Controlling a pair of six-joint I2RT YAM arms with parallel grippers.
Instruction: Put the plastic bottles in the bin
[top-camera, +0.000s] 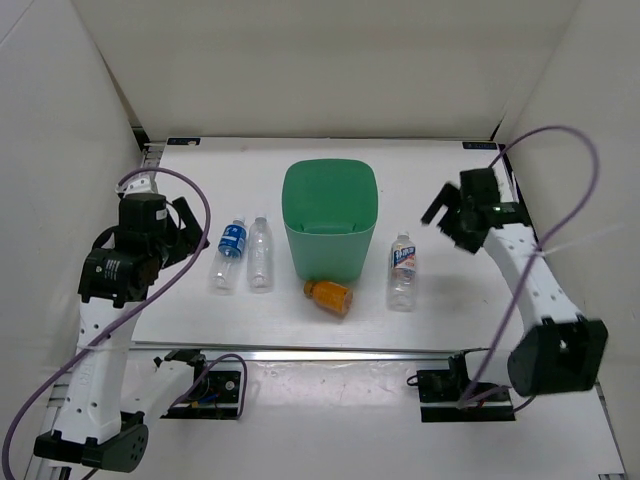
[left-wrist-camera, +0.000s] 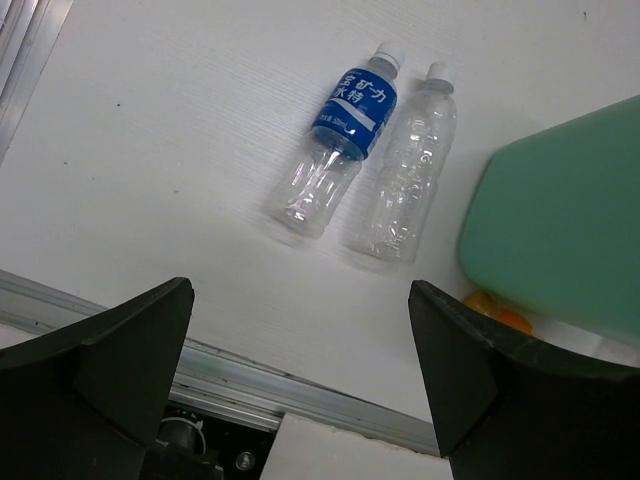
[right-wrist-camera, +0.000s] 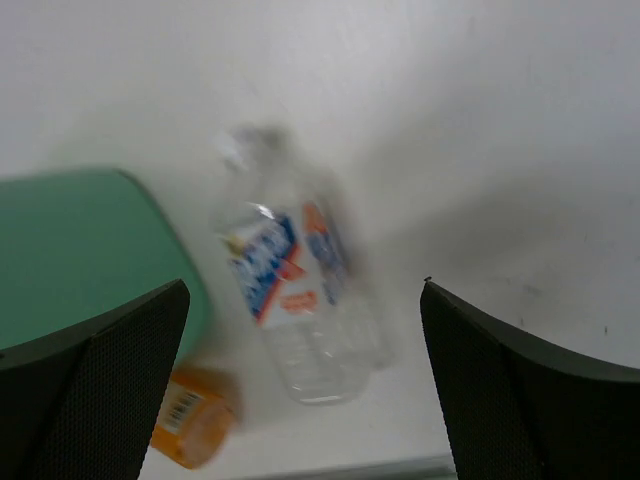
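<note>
Left claw: spread wide, empty, near tabletop left edge.
Right claw: spread wide, empty, near right edge.
Bin: upright, centre.
Blue-label bottle, plain clear bottle: lying left of Bin.
Orange bottle: lying just beside its near side.
White-blue-label bottle: lying to its right.

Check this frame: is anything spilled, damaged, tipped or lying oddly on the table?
Nothing spilled or damaged. The bin stands upright. The orange bottle lies slanted just in front of it, unlike the blue-label bottle, plain clear bottle and white-blue-label bottle, which lie roughly parallel beside the bin.
</note>
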